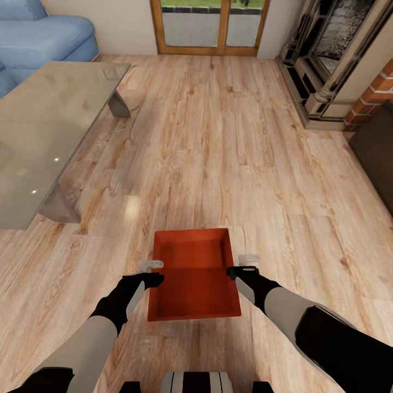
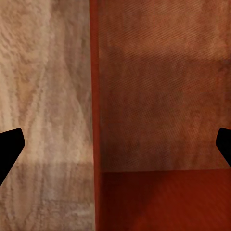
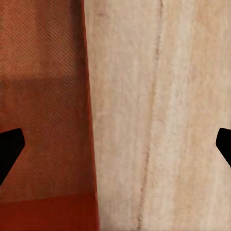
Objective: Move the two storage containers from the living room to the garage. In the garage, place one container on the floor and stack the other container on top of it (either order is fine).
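Head view: one orange-red storage container sits on the light wood plank floor of the living room, straight in front of the robot, well short of the glass-topped table, which lies further off and to the robot's left of it. Left gripper is at the bin's left long wall, right gripper at its right long wall, each w/ one finger outside the rim and one over it. Looks like the pick-up step, garage leg not begun. Blue sofa, patio doors and brick fireplace lie beyond the bin.

Left wrist view: finger tips spread wide, i.e. not closed; the bin's wall edge runs between them, ribbed interior on one side, planks on the other.

Right wrist view: same picture mirrored, tips wide apart, wall edge between, nothing pinched yet.

Next move, IMO: close both grips on the two walls together, then lift level so the bin doesn't tip.

Bin: shallow, rectangular, open-topped, empty, finely ribbed walls, thin rim.
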Motion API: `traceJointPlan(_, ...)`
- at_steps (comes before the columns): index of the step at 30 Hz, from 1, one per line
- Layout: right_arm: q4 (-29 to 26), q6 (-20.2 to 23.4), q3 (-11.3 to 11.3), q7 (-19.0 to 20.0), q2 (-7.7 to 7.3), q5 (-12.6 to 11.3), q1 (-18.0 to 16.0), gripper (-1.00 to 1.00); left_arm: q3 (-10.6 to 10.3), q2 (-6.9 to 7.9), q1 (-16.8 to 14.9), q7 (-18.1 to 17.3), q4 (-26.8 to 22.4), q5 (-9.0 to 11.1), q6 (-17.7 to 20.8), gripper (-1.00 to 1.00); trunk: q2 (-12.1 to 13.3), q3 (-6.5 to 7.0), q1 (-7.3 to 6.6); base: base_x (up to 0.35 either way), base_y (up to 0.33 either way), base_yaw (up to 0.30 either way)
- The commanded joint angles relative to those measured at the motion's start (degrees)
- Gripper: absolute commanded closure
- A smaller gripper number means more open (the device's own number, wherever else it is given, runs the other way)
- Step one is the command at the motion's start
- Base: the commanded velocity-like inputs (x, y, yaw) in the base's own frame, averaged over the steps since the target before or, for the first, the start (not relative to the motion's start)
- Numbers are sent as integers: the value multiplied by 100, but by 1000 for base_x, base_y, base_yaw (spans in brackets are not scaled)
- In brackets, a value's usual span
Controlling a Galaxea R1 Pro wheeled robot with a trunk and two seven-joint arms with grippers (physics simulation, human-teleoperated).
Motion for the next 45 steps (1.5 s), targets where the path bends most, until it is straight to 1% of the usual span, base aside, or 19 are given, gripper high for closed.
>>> traceJointPlan(1, -13, 36, 48, -36, 14, -26, -2, -100, 4, -2, 0, 25, -10, 26, 31, -100, -1, -3, 0, 0, 0, 0)
traceJointPlan(13, -26, 36, 46, -36, 42, -26, -2, -100, 5, -1, 0, 25, -3, 26, 31, -100, -1, -3, 0, 0, 0, 0)
traceJointPlan(19, -30, 36, 48, -36, 39, -26, -2, -100, -7, 48, 0, 25, -1, 26, 31, -100, -1, -3, 0, 0, 0, 0)
traceJointPlan(33, -30, 36, 49, -36, 37, -26, -2, -100, -18, 59, 0, 25, -1, 26, 32, -100, -563, -254, 307, 0, 0, 0)
traceJointPlan(39, -30, 36, 49, -36, 36, -26, -2, -100, -14, 59, 0, 25, -1, 26, 33, -100, -563, -254, 307, 0, 0, 0)
traceJointPlan(45, -30, 35, 49, -36, 36, -26, -2, -100, -19, 59, 0, 25, -1, 26, 34, -100, -803, -362, 439, 0, 0, 0)
